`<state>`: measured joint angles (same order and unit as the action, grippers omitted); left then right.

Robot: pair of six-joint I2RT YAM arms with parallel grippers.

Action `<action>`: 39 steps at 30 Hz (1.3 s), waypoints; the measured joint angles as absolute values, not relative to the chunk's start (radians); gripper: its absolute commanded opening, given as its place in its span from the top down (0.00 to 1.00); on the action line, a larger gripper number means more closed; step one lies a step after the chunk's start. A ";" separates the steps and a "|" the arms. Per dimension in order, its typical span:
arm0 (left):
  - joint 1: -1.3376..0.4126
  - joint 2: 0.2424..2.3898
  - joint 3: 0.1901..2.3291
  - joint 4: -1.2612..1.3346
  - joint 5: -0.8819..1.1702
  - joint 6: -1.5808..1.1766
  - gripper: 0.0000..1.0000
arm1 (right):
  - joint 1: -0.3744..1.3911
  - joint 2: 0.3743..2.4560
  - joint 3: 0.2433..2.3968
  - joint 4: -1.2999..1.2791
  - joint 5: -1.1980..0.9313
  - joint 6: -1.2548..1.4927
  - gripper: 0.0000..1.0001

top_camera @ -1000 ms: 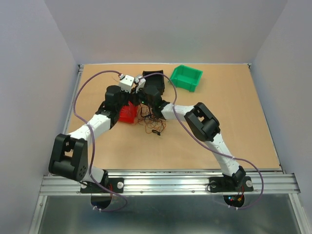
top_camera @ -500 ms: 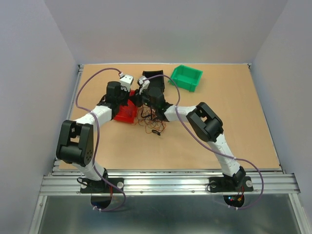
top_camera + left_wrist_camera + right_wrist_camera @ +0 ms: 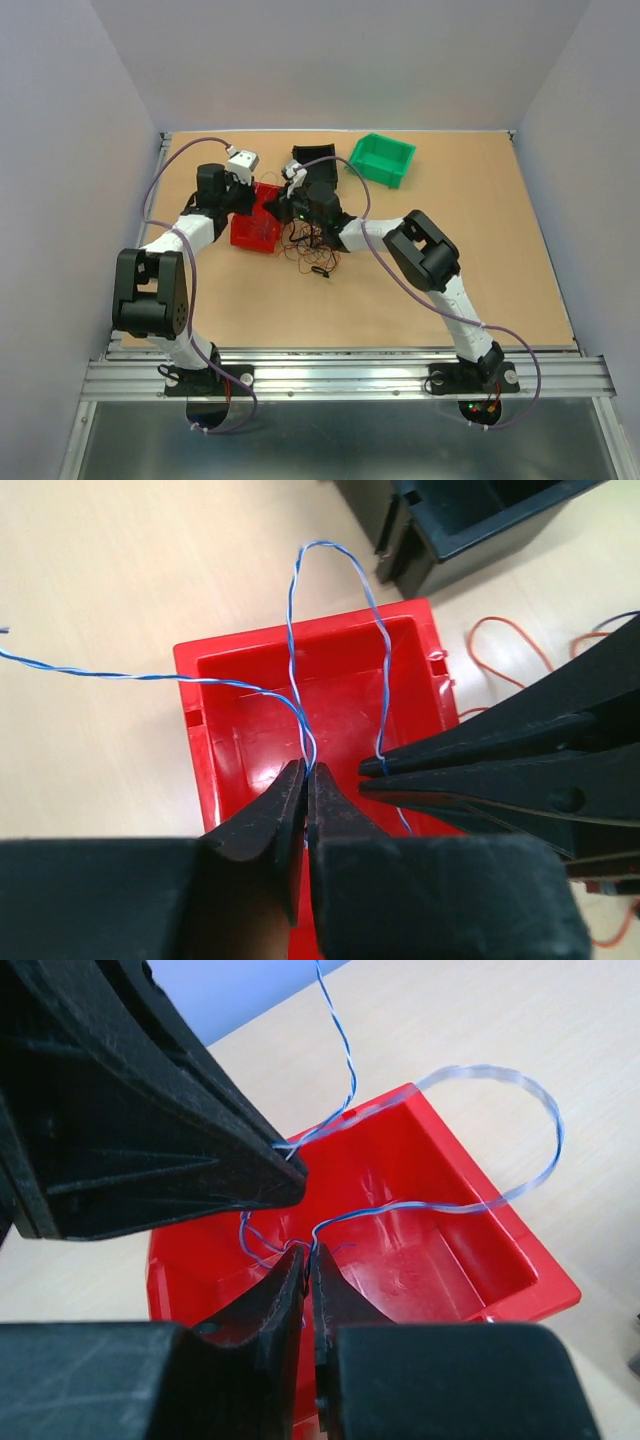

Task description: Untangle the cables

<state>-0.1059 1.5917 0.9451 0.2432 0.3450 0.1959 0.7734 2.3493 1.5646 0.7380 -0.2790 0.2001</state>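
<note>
Left wrist view: the left gripper (image 3: 305, 770) has swung left from the right gripper (image 3: 305, 1252). Both are clamped on one blue-white twisted cable (image 3: 291, 610) above the red bin (image 3: 215, 710), with the cable already clear of the tangle (image 3: 313, 252).

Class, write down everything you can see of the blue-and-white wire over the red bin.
The blue-and-white wire is hair-thin: two strands twisted together, flexible. The left claw and the right claw each pinch it shut above the open red bin. Between them it arches in a loop; another length runs away over the tan table.
</note>
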 measured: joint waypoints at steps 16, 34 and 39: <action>-0.075 1.583 0.980 0.206 0.566 0.194 0.47 | 0.774 2.349 1.522 0.828 -0.356 0.164 0.90; -0.015 1.609 0.996 0.181 0.680 0.187 0.36 | 0.775 2.349 1.518 0.839 -0.321 0.187 0.97; -0.011 1.609 0.996 0.183 0.708 0.184 0.36 | 0.775 2.349 1.508 0.846 -0.317 0.191 0.97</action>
<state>-0.0109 1.6089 0.9958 0.1825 0.7082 0.1841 0.7746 2.3489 1.5078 0.8463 -0.3172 0.1913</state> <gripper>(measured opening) 0.641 0.054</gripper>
